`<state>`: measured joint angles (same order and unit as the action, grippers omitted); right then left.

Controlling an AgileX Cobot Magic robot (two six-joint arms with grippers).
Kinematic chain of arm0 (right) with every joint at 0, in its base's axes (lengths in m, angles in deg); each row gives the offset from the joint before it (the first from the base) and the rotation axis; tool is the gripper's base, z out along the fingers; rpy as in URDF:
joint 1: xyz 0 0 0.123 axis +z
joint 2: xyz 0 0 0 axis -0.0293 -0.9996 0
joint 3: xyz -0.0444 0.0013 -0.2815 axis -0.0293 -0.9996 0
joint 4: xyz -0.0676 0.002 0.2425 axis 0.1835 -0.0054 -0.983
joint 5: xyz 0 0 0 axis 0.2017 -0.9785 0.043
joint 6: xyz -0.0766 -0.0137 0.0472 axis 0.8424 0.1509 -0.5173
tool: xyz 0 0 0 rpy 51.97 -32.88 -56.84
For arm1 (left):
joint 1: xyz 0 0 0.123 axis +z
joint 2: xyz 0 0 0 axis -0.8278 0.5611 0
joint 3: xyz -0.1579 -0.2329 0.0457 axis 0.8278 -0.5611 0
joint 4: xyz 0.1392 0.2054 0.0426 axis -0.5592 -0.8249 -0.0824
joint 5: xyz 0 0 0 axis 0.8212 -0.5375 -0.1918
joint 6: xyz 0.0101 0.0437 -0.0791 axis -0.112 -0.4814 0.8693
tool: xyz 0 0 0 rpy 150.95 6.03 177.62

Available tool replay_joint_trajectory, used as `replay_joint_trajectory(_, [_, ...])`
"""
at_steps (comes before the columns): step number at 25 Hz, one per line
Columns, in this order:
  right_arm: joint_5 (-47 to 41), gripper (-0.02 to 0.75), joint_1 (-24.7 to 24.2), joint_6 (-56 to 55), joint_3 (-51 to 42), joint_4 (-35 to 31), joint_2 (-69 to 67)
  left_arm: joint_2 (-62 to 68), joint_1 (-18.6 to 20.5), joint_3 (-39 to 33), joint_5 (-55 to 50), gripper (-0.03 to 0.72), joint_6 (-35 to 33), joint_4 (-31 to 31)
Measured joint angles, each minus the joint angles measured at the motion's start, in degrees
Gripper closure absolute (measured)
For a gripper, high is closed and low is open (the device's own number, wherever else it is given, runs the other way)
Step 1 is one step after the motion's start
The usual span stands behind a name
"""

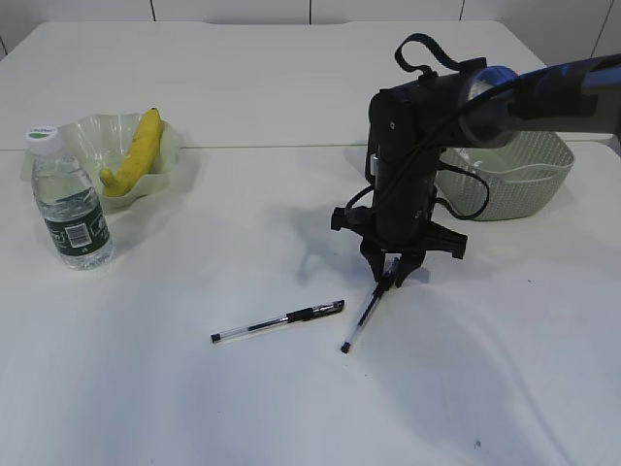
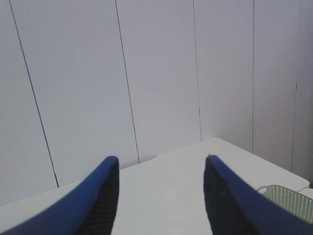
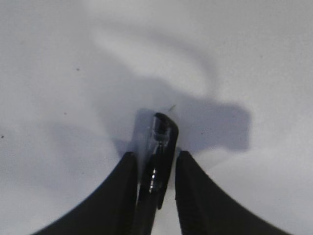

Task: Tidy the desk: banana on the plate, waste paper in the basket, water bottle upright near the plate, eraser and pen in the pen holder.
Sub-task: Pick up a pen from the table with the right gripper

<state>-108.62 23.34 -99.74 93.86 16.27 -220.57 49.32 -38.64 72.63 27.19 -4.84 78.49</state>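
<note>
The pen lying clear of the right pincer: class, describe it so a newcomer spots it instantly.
Start at the white table; look left of the right pincer. The pen lies flat there, untouched, whereas the other pen lies between the pincer's open fingers.

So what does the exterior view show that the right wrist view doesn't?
Exterior only: the banana on the plate, the upright water bottle, the basket, a second pen lying on the table, and the other pen's far end on the tabletop. Right wrist only: a close look at the claw fingers open around the pen's dark end. Both: the right claw part open around the pen, over white table.
</note>
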Motion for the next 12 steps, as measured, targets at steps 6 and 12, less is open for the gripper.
replay_joint_trajectory(6, [0.00, 0.526, 0.00, 0.00, 0.00, -1.39, -0.09, 0.00, 0.00, 0.00, 0.32, 0.300, 0.00, -0.10])
replay_joint_trajectory(12, [0.00, 0.526, 0.00, 0.47, 0.00, -1.85, -0.09, 0.00, 0.00, 0.00, 0.52, 0.300, 0.00, -0.10])
